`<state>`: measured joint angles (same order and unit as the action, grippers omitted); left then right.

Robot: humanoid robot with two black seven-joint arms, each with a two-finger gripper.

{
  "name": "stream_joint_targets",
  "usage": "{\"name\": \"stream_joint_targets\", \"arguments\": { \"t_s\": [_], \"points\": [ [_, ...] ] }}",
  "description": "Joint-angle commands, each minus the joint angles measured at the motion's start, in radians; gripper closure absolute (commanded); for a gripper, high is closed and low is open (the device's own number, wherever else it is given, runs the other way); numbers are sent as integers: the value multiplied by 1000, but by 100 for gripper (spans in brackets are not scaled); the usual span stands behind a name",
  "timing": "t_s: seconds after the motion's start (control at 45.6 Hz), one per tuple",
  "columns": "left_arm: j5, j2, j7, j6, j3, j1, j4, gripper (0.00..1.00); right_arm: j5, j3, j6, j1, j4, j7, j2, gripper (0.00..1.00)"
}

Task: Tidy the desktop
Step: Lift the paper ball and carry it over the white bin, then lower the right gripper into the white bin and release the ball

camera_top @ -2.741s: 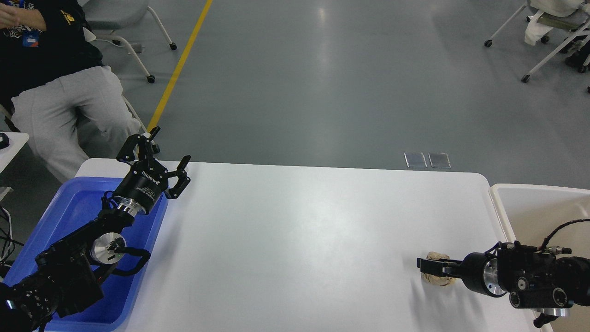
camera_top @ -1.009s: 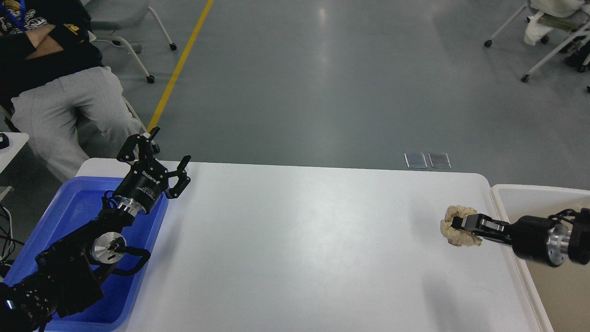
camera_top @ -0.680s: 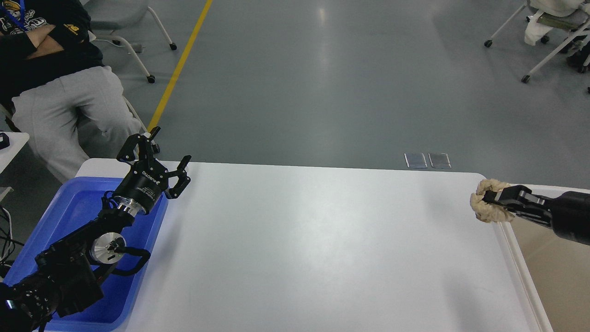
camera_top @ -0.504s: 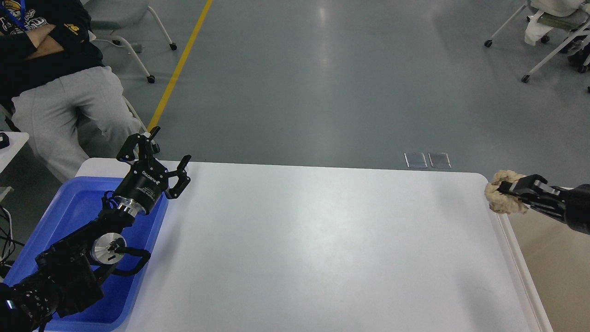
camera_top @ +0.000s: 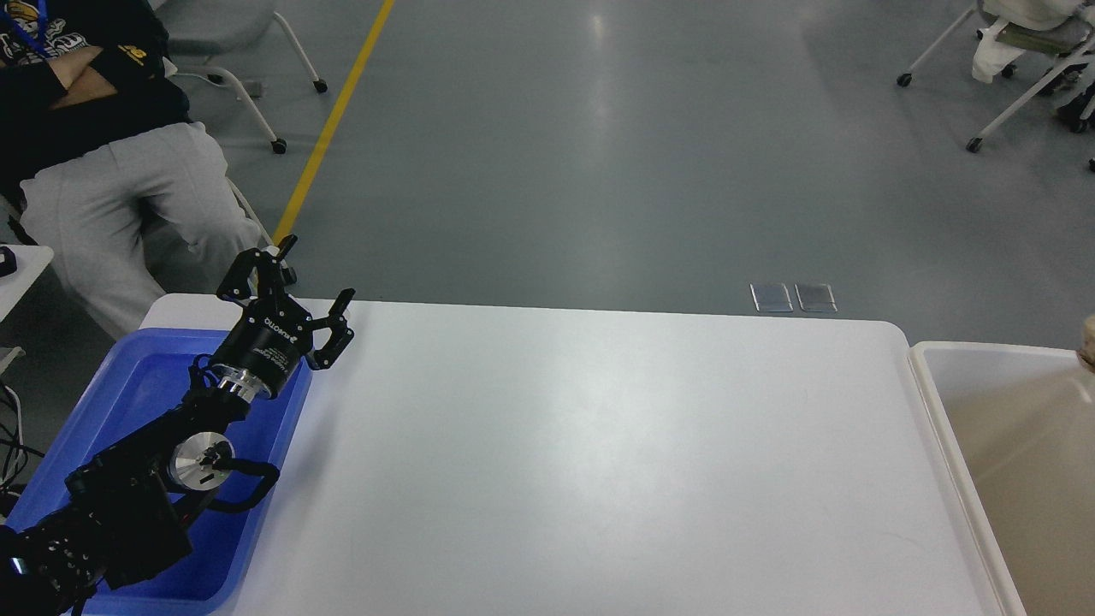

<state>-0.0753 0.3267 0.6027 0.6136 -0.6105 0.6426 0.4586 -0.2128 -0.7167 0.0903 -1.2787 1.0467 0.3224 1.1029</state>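
The desktop [camera_top: 582,445] is a glossy white tabletop with rounded corners, and nothing lies on it. My left gripper [camera_top: 313,272] is open and empty, held above the desktop's far left corner, over the edge of the blue tray [camera_top: 141,381]. My right gripper is out of view past the right edge. Only a sliver of a beige crumpled wad [camera_top: 1090,339] shows at the right edge, above the off-white bin [camera_top: 922,364].
A person in grey trousers [camera_top: 120,197] sits just beyond the far left corner. The blue tray lies along the left edge under my left arm. The off-white bin stands against the desktop's right edge. Wheeled chairs [camera_top: 1026,51] stand far back right.
My right gripper lifted the beige wad off the desktop's front right, carried it up and right over the bin, and left the view. My left arm has not moved.
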Motion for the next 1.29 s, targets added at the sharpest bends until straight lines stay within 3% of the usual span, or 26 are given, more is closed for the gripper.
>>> {"name": "stream_joint_targets", "arguments": {
  "t_s": [0.0,0.154,0.395,0.724,1.14,1.228,1.272],
  "points": [
    [0,0,0,0,0,0,0,0,-339,207,146,264,-154,-77,-121,100],
    [0,0,0,0,0,0,0,0,-347,482,238,481,-303,-129,-276,100],
    [0,0,0,0,0,0,0,0,-339,732,240,657,-647,-230,-523,100],
    [0,0,0,0,0,-1,0,0,-303,948,189,691,-840,-355,-623,100],
    [0,0,0,0,0,-1,0,0,-303,1028,138,711,-864,-365,-646,100],
    [0,0,0,0,0,-1,0,0,-303,1036,132,711,-864,-365,-643,72],
    [0,0,0,0,0,-1,0,0,-303,1036,132,711,-864,-365,-640,66]
  ]
}}
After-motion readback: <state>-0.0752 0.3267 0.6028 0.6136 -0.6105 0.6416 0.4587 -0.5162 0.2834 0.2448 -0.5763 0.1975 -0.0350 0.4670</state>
